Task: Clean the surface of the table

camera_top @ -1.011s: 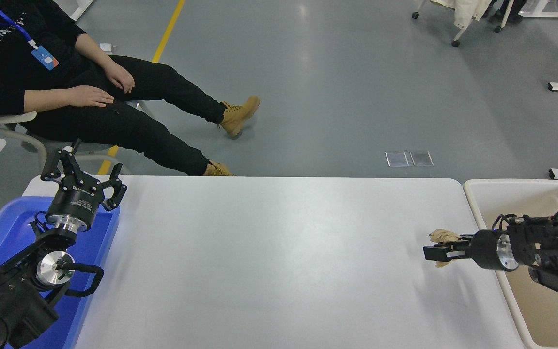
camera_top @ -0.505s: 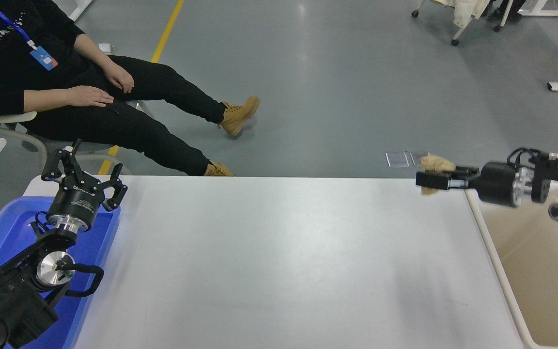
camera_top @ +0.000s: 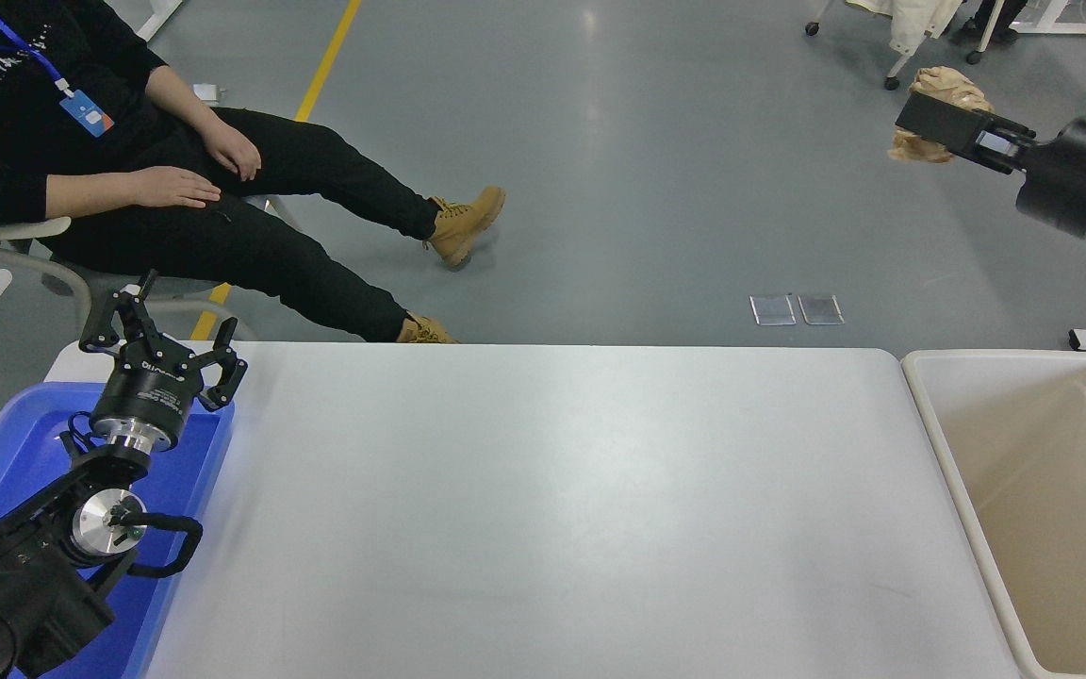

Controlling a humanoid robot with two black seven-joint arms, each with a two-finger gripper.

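The white table surface (camera_top: 543,509) fills the middle of the head view. My right gripper (camera_top: 931,118) is raised high at the upper right, well above the table's far right corner. It is shut on a crumpled tan paper wad (camera_top: 945,91). My left gripper (camera_top: 161,341) stays parked at the lower left, fingers spread open and empty, above the blue tray (camera_top: 6,453).
A beige rimmed tub (camera_top: 925,396) stands against the table's right end. A person sits on a chair beyond the far left corner, with legs (camera_top: 317,236) stretched toward the table's far edge. Wheeled chairs stand on the floor at the top right.
My right gripper has lifted the paper wad from the table's right end, up and away past the far edge to high in the upper right. The left arm has not moved.
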